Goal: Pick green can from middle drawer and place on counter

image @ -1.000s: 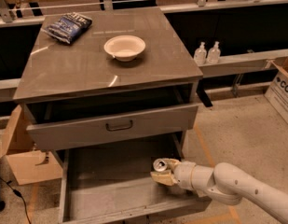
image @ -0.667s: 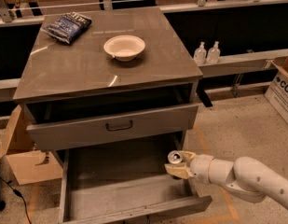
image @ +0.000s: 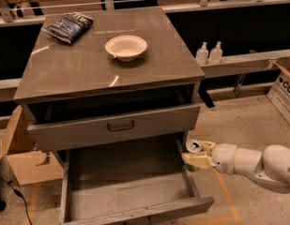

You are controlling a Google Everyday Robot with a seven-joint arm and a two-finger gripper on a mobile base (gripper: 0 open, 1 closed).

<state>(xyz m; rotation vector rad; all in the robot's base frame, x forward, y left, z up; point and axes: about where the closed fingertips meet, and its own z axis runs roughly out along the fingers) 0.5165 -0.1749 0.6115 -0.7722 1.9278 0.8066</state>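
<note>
gripper (image: 196,153) grips green can (image: 194,146) just above right wall of middle drawer (image: 125,186).

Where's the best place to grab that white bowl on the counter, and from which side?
Pinch the white bowl by its near rim, coming from above: it sits upright and open, wide and shallow. The gripper is low beside the middle drawer, shut on the green can.

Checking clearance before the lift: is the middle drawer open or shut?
Open: the middle drawer is pulled out, its bare floor showing. The gripper holds the green can by its right-side wall.
</note>
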